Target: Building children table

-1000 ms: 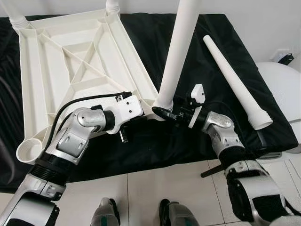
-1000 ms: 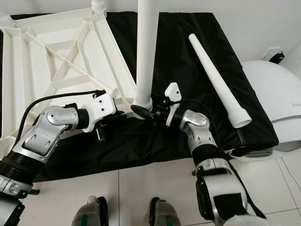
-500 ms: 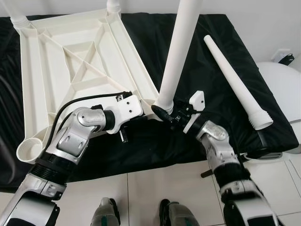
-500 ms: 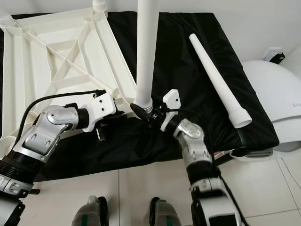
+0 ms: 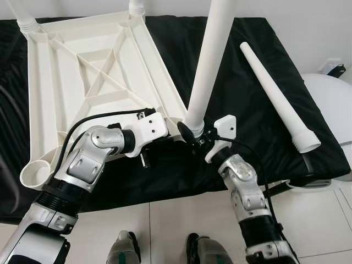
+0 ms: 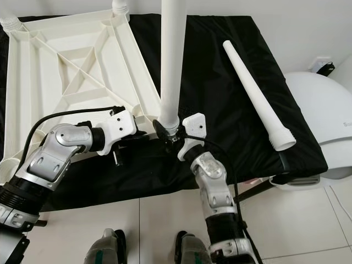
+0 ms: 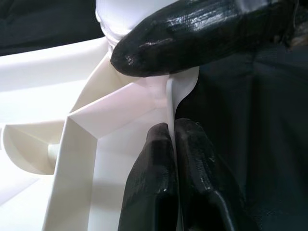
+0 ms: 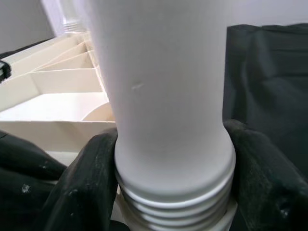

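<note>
An upturned white tabletop (image 5: pixel 93 82) lies ribs-up on a black cloth (image 5: pixel 242 82) spread over a low surface, with pale floor tiles (image 5: pixel 170 225) in front. At its far edge the stubs of two fitted legs poke up, and the near left corner socket (image 5: pixel 34 176) is open. The left gripper (image 7: pixel 174 144) is pinched tight on the thin rim of the tabletop near its right corner — both black fingers pressed flat against the plastic wall. Just beside it the right gripper (image 8: pixel 168 144) is clamped around the threaded base of an upright white leg (image 5: pixel 212 52) standing in that corner. Further right, a loose leg (image 5: pixel 278 93) lies on the cloth, well apart, and beyond it a white rounded object (image 5: pixel 333 107) sits by the wall
</note>
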You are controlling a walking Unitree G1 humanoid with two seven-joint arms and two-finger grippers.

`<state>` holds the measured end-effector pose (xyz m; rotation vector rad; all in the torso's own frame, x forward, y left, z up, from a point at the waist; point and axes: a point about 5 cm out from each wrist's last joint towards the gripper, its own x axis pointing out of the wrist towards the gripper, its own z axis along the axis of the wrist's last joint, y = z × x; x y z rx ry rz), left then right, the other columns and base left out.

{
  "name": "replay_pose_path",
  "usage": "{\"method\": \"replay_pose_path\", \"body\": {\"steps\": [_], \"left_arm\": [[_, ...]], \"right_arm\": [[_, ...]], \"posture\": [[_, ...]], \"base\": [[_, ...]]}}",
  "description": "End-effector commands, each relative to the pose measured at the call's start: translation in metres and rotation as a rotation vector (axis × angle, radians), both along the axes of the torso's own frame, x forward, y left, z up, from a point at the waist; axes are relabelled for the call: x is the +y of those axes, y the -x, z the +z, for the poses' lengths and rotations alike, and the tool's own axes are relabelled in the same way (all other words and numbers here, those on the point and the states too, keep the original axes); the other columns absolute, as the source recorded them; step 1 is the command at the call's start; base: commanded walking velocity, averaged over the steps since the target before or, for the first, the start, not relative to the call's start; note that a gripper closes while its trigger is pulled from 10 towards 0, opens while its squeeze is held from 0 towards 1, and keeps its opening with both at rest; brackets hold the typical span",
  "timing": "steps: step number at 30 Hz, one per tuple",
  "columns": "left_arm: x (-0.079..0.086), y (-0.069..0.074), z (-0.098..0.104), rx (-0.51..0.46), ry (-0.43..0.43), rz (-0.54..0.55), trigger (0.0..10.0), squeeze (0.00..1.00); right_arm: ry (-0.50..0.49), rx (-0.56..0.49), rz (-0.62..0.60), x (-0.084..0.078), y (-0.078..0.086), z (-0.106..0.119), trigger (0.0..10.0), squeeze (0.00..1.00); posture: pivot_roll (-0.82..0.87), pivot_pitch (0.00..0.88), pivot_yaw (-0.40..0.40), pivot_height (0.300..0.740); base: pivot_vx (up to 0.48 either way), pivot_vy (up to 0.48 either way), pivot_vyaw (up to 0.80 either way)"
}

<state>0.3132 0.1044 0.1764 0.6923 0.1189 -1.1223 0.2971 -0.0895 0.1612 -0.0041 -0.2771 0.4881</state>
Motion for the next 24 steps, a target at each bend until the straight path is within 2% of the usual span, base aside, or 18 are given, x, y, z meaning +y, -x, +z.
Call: {"method": "replay_pose_path", "body": {"steps": [1, 3, 5, 6, 10, 20, 21, 22, 23, 24], "left_arm": [[0.0123, 0.007, -0.0482, 0.171, -0.098, 0.08, 10.0, 0.0], [0.0123, 0.007, -0.0482, 0.171, -0.098, 0.08, 10.0, 0.0], [0.0124, 0.0071, -0.0482, 0.172, -0.098, 0.08, 10.0, 0.0], [0.0124, 0.0072, -0.0482, 0.173, -0.098, 0.08, 10.0, 0.0], [0.0125, 0.0071, -0.0482, 0.174, -0.098, 0.081, 10.0, 0.0], [0.0135, 0.0068, -0.0478, 0.175, -0.1, 0.082, 10.0, 0.0], [0.0137, 0.0067, -0.0476, 0.175, -0.1, 0.082, 10.0, 0.0], [0.0137, 0.0067, -0.0476, 0.175, -0.1, 0.082, 10.0, 0.0], [0.0138, 0.0065, -0.0474, 0.174, -0.101, 0.081, 10.0, 0.0], [0.0137, 0.0064, -0.0473, 0.174, -0.1, 0.081, 10.0, 0.0]], "right_arm": [[-0.01, -0.036, -0.01, 0.0116, 0.0094, 0.0073, 0.0, 0.0], [-0.01, -0.036, -0.01, 0.0116, 0.0094, 0.0073, 0.0, 0.0], [-0.011, -0.035, -0.059, 0.0121, 0.0114, 0.007, 0.0, 0.0], [-0.016, -0.023, -0.124, 0.0134, 0.0139, 0.005, 0.0, 0.0], [-0.019, -0.006, -0.195, 0.0145, 0.0164, 0.0027, 0.0, 0.0], [-0.016, 0.018, -0.201, 0.0165, 0.0171, 0.002, 0.0, 0.0], [-0.007, 0.028, -0.206, 0.0167, 0.0172, 0.0017, 10.0, 0.0], [-0.007, 0.028, -0.206, 0.0167, 0.0172, 0.0017, 10.0, 0.0], [-0.004, 0.034, -0.211, 0.0162, 0.0172, 0.0015, 10.0, 0.47], [0.0, 0.035, -0.212, 0.0159, 0.0169, 0.0014, 10.0, 1.0]], "posture": [[0.11, 0.213, -0.026, 0.74], [0.11, 0.213, -0.026, 0.74], [0.11, 0.213, -0.026, 0.74], [0.11, 0.215, -0.026, 0.74], [0.11, 0.219, -0.025, 0.74], [0.11, 0.222, -0.022, 0.74], [0.11, 0.222, -0.022, 0.74], [0.11, 0.222, -0.022, 0.74], [0.11, 0.222, -0.021, 0.74], [0.11, 0.222, -0.021, 0.74]], "base": [[0.0, 0.0, 0.0], [0.0, 0.0, 0.0], [0.0, 0.0, 0.0], [0.0, 0.0, 0.0], [0.0, 0.0, 0.0], [0.0, 0.0, 0.0], [0.0, 0.0, 0.0], [0.0, 0.0, 0.0], [0.0, 0.0, 0.0], [0.0, 0.0, 0.0]]}}
